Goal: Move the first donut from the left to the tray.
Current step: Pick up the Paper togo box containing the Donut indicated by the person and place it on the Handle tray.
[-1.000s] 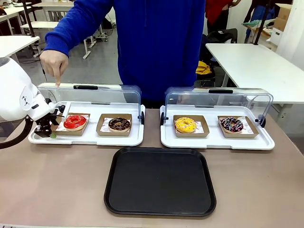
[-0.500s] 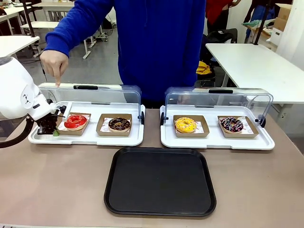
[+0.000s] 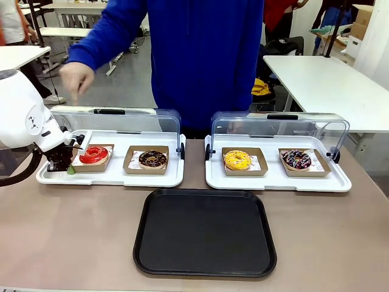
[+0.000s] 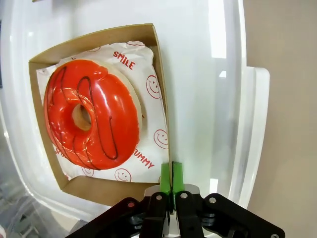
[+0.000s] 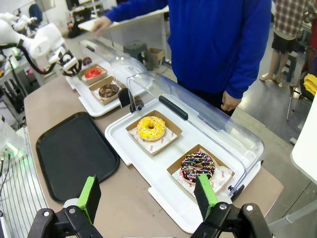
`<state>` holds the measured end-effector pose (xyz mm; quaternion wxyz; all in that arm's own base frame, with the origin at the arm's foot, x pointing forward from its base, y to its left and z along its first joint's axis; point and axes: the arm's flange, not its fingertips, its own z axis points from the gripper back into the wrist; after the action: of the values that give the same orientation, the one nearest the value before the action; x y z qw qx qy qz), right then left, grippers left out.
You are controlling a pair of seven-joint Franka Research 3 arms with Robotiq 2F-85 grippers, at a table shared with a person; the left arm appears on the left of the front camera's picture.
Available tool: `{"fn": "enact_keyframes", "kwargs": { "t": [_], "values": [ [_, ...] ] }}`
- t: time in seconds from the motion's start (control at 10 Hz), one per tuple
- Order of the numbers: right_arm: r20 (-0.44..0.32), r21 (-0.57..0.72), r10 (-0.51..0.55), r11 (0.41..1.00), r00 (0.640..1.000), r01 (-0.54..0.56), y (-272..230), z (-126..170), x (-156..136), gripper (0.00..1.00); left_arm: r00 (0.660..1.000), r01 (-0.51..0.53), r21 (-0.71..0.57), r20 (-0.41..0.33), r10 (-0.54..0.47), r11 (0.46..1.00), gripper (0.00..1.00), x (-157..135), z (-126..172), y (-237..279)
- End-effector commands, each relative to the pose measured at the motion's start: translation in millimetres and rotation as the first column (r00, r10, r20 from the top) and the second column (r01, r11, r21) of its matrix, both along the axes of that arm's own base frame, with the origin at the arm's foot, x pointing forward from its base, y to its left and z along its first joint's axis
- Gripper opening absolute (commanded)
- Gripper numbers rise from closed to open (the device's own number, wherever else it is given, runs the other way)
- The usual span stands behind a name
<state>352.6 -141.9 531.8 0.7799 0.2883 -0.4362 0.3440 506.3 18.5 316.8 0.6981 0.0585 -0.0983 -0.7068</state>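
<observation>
- Left wrist view: left gripper (image 4: 171, 174) pads together, clamped on the holder (image 4: 96, 191) wall beside the red donut (image 4: 91, 121).
- Front view: red donut sits in its holder on the left white tray (image 3: 109, 177), apart from the black tray (image 3: 205, 234).
- Right gripper (image 5: 147, 197): jaws apart, holding nothing.

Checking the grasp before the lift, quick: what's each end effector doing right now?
Left end effector: closed on the rim of the cardboard holder under the red donut.
Right end effector: open, holding nothing.
</observation>
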Motion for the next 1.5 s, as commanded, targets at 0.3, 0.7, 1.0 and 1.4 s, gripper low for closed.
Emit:
{"fn": "enact_keyframes", "kwargs": {
  "t": [0.3,0.7,1.0,1.4],
  "values": [
    [0.029,0.006,0.009,1.0,1.0,-0.009,0.2,-0.1,3.3,1.0,1.0,0.0,0.0,0.0,0.0,1.0,0.0,0.0,0.0,0.0],
    [0.029,0.006,0.009,1.0,1.0,-0.009,0.2,-0.1,3.3,1.0,0.999,0.03,-0.043,0.043,-0.028,0.999,0.02,-4.5,11.1,-1.4],
    [0.029,0.006,0.009,1.0,1.0,-0.009,0.2,-0.1,3.3,1.0,0.992,-0.03,-0.096,0.118,0.041,0.995,0.02,-16.1,45.3,-3.0],
    [0.029,0.006,0.009,1.0,1.0,-0.009,0.2,-0.1,3.3,1.0,0.995,0.012,-0.102,0.102,-0.002,0.995,0.02,-58.3,98.8,-39.3]
  ]
}}
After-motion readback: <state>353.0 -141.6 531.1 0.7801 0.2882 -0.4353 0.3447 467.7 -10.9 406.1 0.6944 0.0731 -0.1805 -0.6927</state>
